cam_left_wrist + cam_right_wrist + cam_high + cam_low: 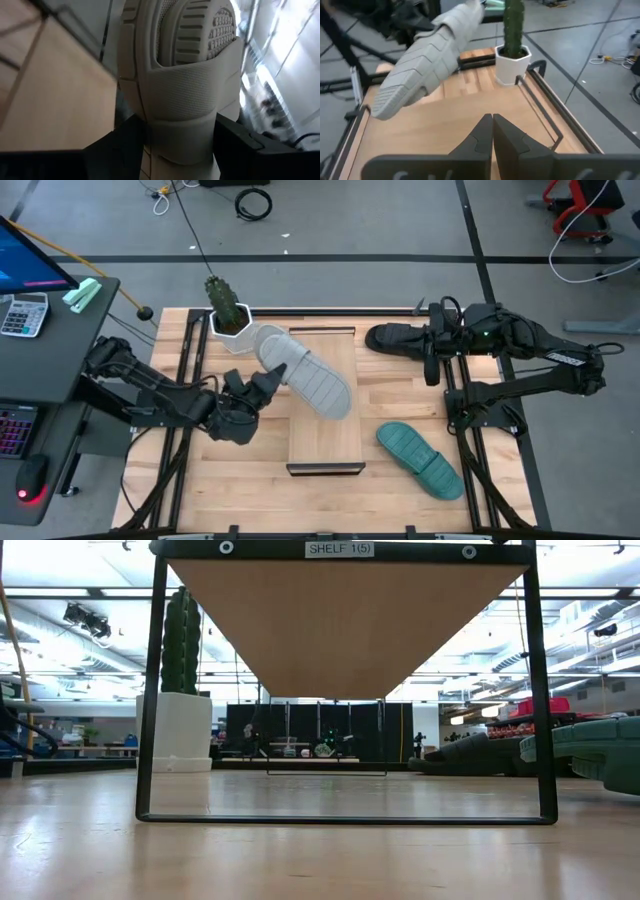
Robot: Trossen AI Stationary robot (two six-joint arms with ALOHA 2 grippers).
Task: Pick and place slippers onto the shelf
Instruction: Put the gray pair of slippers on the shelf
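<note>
a white hexagonal planter (232,330) stands at the far left corner of the slatted light-wood table (200,480), and a ribbed green cactus (222,298) rises out of it; in the low view the same planter (181,730) and cactus (181,640) show behind the shelf's dark leg.

the long light-wood shelf board with thin dark metal rails at its short ends (325,440) runs down the middle of the table, and its smooth underside (345,625) fills the top of the low view under a white label.

the left gripper (262,385) hangs beside the shelf's left edge, its jaws partly open and clamped on the heel end of the light grey slide sandal with moulded ridges (305,375). that sandal is lifted above the shelf's far half, slanting across the board with its grooved sole turned up; it does not lie flat on the wood. the left wrist view shows its ribbed strap and textured footbed (185,85) wedged between the two dark fingers (120,145).

the right gripper (432,345) is at the table's far right, its jaws pressed together with nothing between them, high above the matte black slide sandal (395,338) lying there on the table. the right wrist view shows the closed fingers (480,137) meeting at a seam.

the teal green slide sandal with a dotted, ribbed surface (420,460) lies on the table right of the shelf, near the front.
</note>
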